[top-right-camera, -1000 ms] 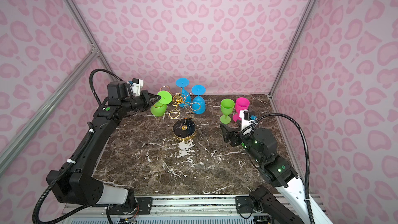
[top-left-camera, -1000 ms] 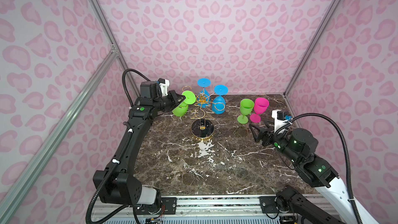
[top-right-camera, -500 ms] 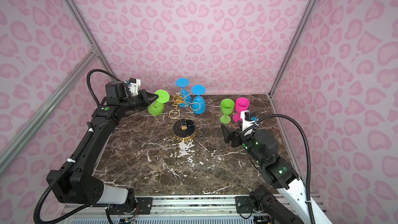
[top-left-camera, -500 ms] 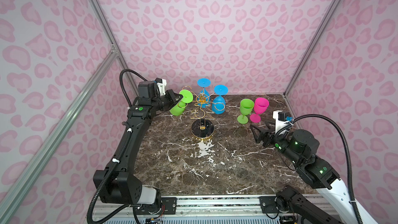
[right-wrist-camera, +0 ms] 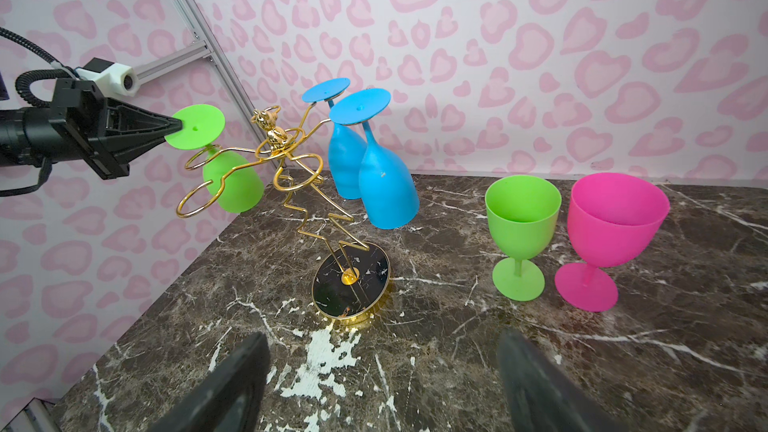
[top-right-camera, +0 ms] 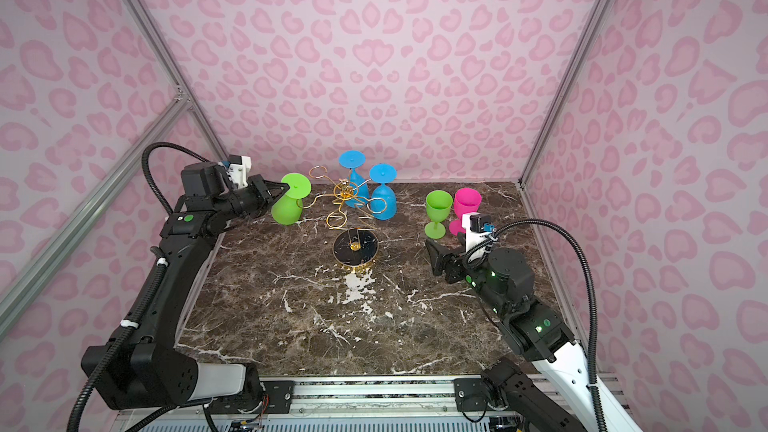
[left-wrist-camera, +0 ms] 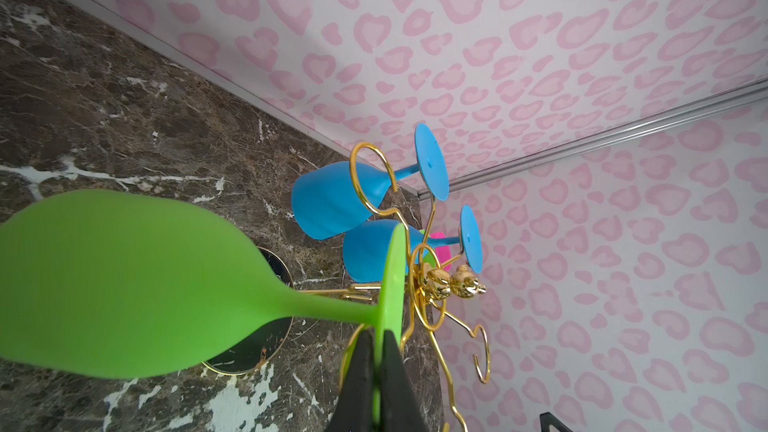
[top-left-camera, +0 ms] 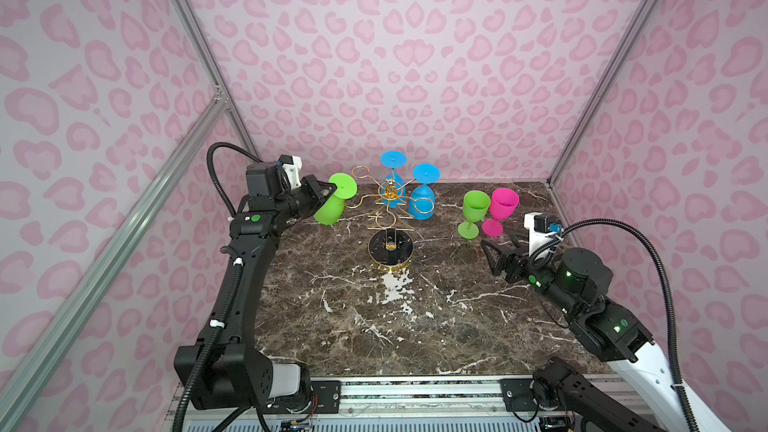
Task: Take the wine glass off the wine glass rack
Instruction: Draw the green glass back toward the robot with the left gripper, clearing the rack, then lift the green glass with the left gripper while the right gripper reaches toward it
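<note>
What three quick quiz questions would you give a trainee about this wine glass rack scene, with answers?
1. True or false: the left gripper pinches the inverted green wine glass by its foot.
2. How many blue wine glasses hang upside down on the wine glass rack?
3. The right gripper is: A open and empty; B shut on a blue wine glass; C shut on the rack.

Key: 1 true; 2 two; 3 A.

green goblet stands beside pink goblet on tabletop.
</note>
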You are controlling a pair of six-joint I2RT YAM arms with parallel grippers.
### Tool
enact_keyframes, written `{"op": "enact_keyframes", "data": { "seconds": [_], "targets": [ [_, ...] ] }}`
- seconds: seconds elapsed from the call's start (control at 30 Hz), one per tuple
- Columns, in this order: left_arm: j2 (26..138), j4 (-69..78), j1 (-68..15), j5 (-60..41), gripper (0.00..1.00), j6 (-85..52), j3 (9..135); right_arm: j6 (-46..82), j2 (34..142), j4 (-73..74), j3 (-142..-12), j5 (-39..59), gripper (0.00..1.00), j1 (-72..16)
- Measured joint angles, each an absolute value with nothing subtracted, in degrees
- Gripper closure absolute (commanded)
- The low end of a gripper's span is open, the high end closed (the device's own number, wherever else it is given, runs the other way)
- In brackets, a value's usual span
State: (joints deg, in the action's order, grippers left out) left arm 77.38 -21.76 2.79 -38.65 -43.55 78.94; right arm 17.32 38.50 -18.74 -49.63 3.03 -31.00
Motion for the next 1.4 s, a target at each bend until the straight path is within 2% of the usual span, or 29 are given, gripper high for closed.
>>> {"op": "enact_keyframes", "data": {
  "seconds": [0.2, 0.43, 0.7, 1.13, 1.4],
  "targets": [
    [74.13, -21.21, 6.31, -41.43, 0.97, -44.16, 77.65, 17.1, 38.79, -18.74, -49.71, 3.05, 0.12, -30.98],
    [67.64, -20.01, 9.32, -45.28, 0.97, -45.41, 69.56, 17.08, 38.06, -18.81, -49.78, 3.05, 0.12, -30.96],
    [58.22, -26.26, 12.03, -48.07, 0.97, -42.94, 66.13, 16.93, 37.5, -19.2, -50.37, 3.22, 0.12, -30.96],
    [53.3, -34.85, 12.4, -58.17, 0.97, -39.38, 63.75, 16.99, 38.54, -19.16, -51.0, 4.12, 0.12, -30.92],
    [52.6, -32.93, 11.07, -65.67, 0.96, -42.46, 63.53, 16.95, 40.62, -19.09, -52.4, 5.78, 0.12, -30.89]
  ]
}}
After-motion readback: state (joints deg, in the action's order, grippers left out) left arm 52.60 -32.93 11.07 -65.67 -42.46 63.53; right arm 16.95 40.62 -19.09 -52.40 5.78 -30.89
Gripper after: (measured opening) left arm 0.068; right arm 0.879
